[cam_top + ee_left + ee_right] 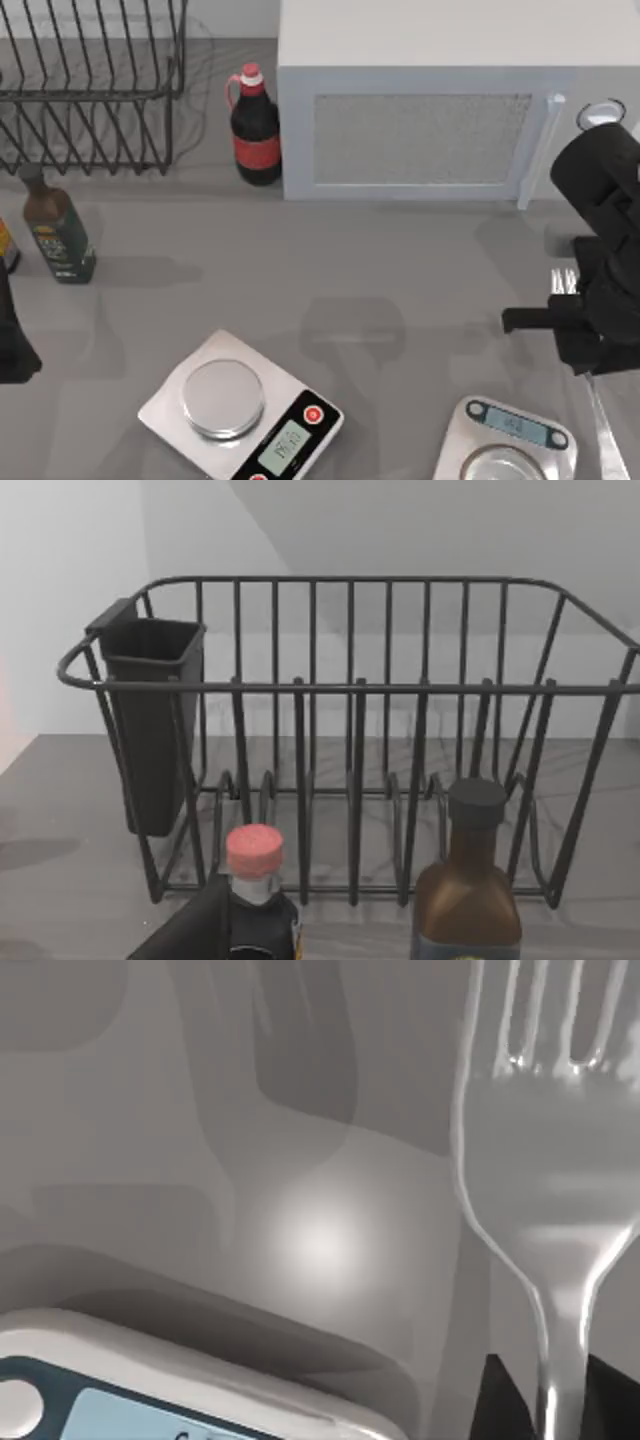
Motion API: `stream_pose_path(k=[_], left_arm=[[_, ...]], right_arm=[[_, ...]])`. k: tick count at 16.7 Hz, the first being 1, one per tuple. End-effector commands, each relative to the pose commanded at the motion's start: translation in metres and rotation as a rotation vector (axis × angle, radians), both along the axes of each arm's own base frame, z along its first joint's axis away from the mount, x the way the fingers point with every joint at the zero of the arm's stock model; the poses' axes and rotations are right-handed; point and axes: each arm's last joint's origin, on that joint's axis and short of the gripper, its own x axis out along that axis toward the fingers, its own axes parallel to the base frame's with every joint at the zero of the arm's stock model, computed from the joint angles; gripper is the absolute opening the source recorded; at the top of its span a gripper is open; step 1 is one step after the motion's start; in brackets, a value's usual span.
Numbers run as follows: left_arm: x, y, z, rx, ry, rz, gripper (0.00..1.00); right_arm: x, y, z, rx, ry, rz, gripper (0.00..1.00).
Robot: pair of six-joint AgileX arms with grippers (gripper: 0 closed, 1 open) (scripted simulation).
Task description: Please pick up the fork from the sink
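Note:
The fork (563, 283) is a thin, shiny silver utensil held up in my right gripper near the right edge of the grey counter. Its tines point toward the microwave and its handle runs toward the front edge. My right gripper (590, 330) grips its middle, pointing down. In the right wrist view the fork (545, 1160) looms large. Its neck passes between dark finger parts that press close on both sides, and its shadow falls well to one side. No sink is in view. My left gripper (12, 345) is parked at the table's left edge.
A white microwave (430, 110) stands at the back right, with a wire dish rack (90, 90) at the back left. A red-capped bottle (256, 125) and a dark bottle (58, 228) stand near the rack. Two kitchen scales (240, 410) (505, 445) sit along the front.

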Motion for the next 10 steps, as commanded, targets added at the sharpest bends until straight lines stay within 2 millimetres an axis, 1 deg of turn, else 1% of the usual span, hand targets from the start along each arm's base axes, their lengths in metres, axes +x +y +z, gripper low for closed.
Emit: stream_pose_path(k=[10], left_arm=[[0.0000, 0.0000, 0.0000, 0.000, 0.000, 0.000, 1.00]], right_arm=[[0.0000, 0.0000, 0.0000, 0.000, 0.000, 0.000, 0.83]])
